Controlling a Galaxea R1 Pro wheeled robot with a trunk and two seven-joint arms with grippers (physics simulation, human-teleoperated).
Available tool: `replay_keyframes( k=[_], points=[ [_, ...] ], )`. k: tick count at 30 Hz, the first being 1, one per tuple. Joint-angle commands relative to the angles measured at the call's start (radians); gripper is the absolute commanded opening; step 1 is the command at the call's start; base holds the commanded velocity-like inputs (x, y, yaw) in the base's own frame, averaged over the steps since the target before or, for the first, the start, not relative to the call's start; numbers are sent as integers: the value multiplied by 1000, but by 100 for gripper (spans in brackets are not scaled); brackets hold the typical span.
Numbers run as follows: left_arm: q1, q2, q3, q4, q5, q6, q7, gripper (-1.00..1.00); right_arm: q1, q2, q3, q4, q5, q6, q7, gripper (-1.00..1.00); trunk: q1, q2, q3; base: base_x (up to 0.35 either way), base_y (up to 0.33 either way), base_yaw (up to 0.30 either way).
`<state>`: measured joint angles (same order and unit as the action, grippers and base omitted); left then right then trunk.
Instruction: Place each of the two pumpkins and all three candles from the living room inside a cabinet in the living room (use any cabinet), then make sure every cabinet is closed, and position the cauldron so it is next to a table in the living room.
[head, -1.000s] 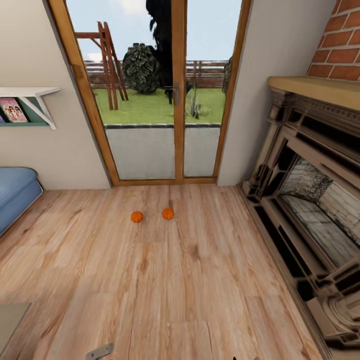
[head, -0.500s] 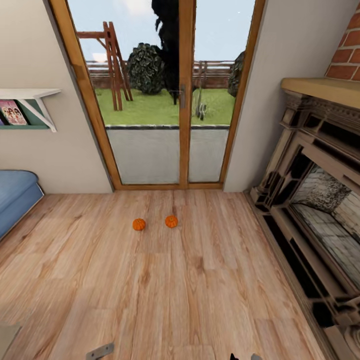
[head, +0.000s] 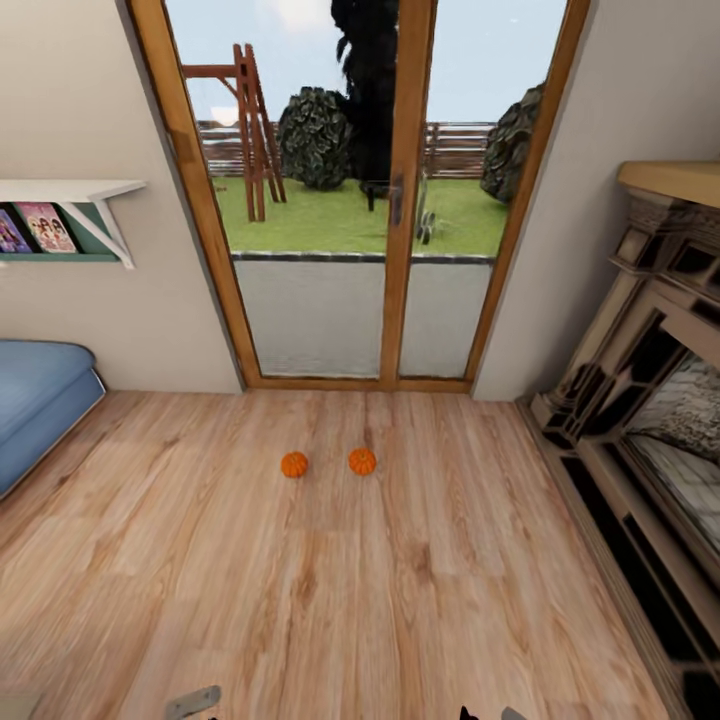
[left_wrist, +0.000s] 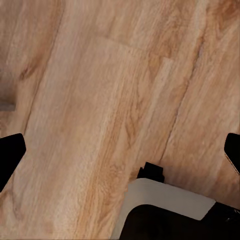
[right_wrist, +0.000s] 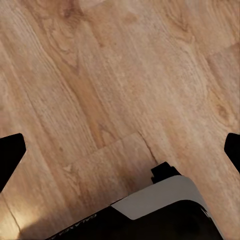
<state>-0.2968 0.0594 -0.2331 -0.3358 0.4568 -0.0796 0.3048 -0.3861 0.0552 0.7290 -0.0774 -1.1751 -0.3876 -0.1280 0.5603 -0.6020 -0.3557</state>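
Note:
Two small orange pumpkins lie side by side on the wooden floor in front of the glass doors, the left pumpkin (head: 294, 464) and the right pumpkin (head: 362, 461) a short gap apart. Both are well ahead of me, with open floor between. My left gripper (left_wrist: 120, 155) is open, its dark fingertips (left_wrist: 10, 152) spread wide over bare floorboards with nothing between them. My right gripper (right_wrist: 120, 155) is open too, over bare floor, fingertips (right_wrist: 10, 150) far apart. The candles, cabinet, cauldron and table are out of view.
Wood-framed glass doors (head: 395, 200) stand behind the pumpkins. A blue sofa (head: 40, 400) sits at the left under a white wall shelf (head: 70, 190) with books. An ornate fireplace (head: 650, 420) lines the right wall.
The whole head view has shifted: doors and pumpkins now sit further right and lower in the picture, and less of the fireplace shows. The pumpkins themselves have not moved on the floor.

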Motion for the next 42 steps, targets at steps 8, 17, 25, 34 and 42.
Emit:
replay_keyframes(
  k=[8,17,25,34,42],
  points=[
    [-1,4,-9,33,5,-85,0,100,0,1,9,-1,-3,-2,-7,100,1,-1,7,327,78,2],
    [-1,5,-11,80,7,-142,-1,100,0,2,9,-1,-3,-1,-7,100,1,-1,7,327,77,0],
    [-1,5,-11,83,8,-144,-1,100,0,2,9,-1,-3,-2,-7,100,1,-1,7,327,76,0],
    [-1,5,-11,83,8,-144,-1,100,0,1,9,-1,-3,-2,-7,100,1,-1,7,327,76,0],
    [-1,5,-12,83,8,-144,-1,100,0,2,9,-1,-3,-2,-7,100,1,-1,7,326,93,0]
  ],
)
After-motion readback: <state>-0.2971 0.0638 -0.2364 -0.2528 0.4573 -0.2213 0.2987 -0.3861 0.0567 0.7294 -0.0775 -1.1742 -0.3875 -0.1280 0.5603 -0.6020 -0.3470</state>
